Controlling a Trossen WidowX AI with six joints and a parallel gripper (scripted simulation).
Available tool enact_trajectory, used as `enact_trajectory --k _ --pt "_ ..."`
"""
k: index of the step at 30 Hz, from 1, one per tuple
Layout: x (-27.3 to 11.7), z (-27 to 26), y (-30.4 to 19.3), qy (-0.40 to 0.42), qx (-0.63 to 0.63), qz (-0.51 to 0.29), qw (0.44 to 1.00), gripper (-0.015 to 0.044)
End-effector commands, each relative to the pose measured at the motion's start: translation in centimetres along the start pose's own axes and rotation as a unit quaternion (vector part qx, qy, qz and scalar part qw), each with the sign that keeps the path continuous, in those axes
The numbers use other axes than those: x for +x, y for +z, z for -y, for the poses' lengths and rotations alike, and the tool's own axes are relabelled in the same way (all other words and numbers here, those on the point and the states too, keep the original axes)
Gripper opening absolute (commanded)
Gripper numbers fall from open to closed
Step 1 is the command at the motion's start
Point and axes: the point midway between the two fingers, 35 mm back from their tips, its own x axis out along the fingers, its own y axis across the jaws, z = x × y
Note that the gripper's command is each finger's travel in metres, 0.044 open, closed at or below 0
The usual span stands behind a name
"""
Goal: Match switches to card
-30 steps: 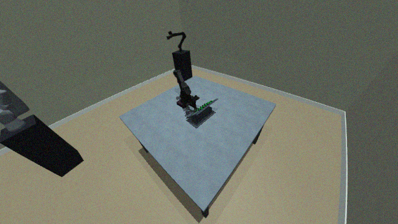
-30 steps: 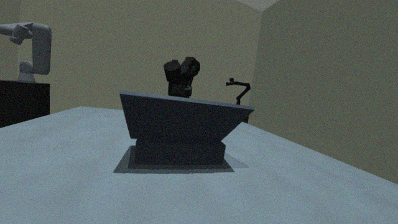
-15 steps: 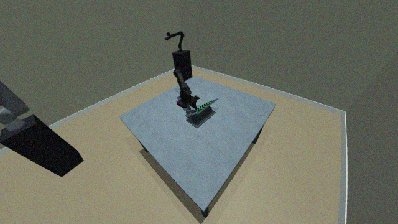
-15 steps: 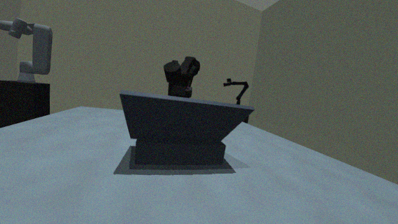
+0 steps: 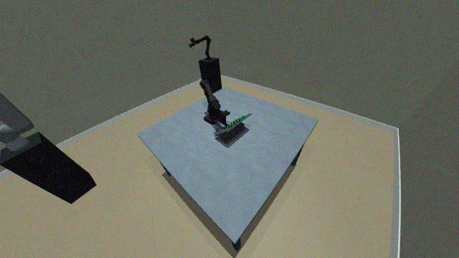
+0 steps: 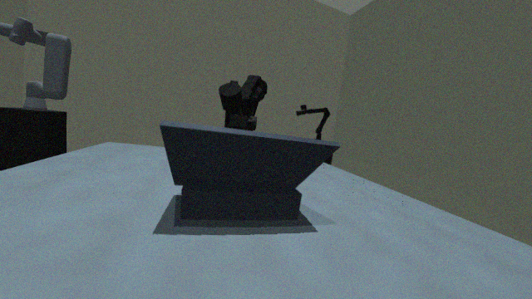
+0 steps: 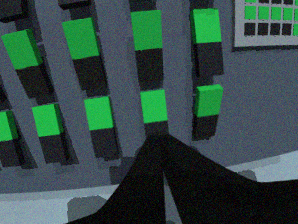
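The tilted grey switch panel (image 5: pixel 249 115) (image 6: pixel 245 162) (image 7: pixel 255 100) stands on the table; the exterior view shows only its back. In the wrist view, rows of switches have green far halves and dark near halves. My gripper (image 5: pixel 226 125) (image 7: pixel 157 138) is shut and empty. Its tips are at the dark near half of the nearest-row switch (image 7: pixel 154 106), second from the right, and partly cover it. Contact cannot be told for sure. To its right is the end switch (image 7: pixel 208 101). The small card (image 7: pixel 239 30) shows partly at the upper right; its nearest row has several dark squares.
The pale blue table (image 5: pixel 229 179) (image 6: pixel 125 266) carries the panel. A dark arm on a black pedestal (image 5: pixel 211 73) stands beyond the table. A grey arm (image 6: pixel 56 66) on another black pedestal (image 5: pixel 50 172) (image 6: pixel 33 133) stands to the left.
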Motion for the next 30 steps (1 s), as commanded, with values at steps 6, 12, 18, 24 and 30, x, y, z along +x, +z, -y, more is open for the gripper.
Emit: enact_trajectory --k 6,12,18,24,30 --pt "0.16 0.04 -0.06 -0.001 0.002 -0.001 1.000 0.0000" --pt "0.25 0.04 -0.06 -0.001 0.002 -0.001 1.000 0.0000" --pt "0.33 0.04 -0.07 -0.001 0.002 -0.001 1.000 0.0000" --pt "0.41 0.04 -0.07 -0.001 0.002 -0.001 1.000 0.0000" --pt "0.49 0.04 -0.07 -0.001 0.002 -0.001 1.000 0.0000"
